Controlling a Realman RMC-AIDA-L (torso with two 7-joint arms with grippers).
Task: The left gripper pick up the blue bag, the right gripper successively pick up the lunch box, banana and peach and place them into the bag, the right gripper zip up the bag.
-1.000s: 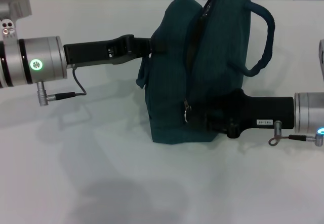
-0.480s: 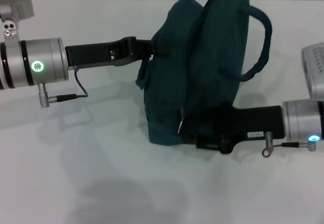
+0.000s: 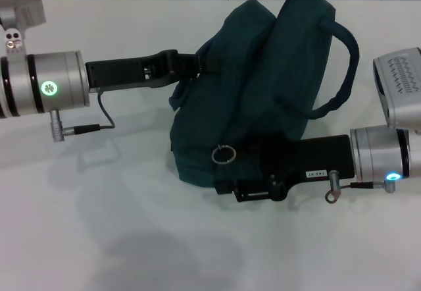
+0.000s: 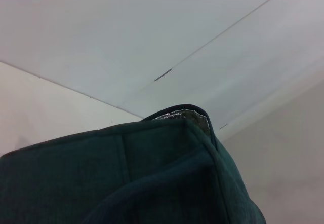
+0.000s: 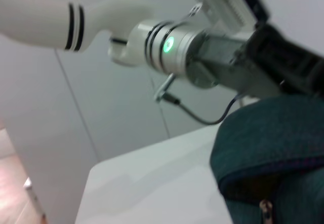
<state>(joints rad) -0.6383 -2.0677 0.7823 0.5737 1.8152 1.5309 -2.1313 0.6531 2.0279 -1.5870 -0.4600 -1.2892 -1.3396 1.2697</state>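
Silver lining (image 4: 179, 116) at left-wrist bag (image 4: 126, 178) rim

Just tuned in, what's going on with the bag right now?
Both arms are on the blue bag, which sits on the white table. The left gripper reaches in at its upper side and appears to steady it there. The right gripper is low against the front of the bag, next to the metal zipper ring. The head view shows no open gap in the bag. No lunch box, banana or peach is visible outside it.
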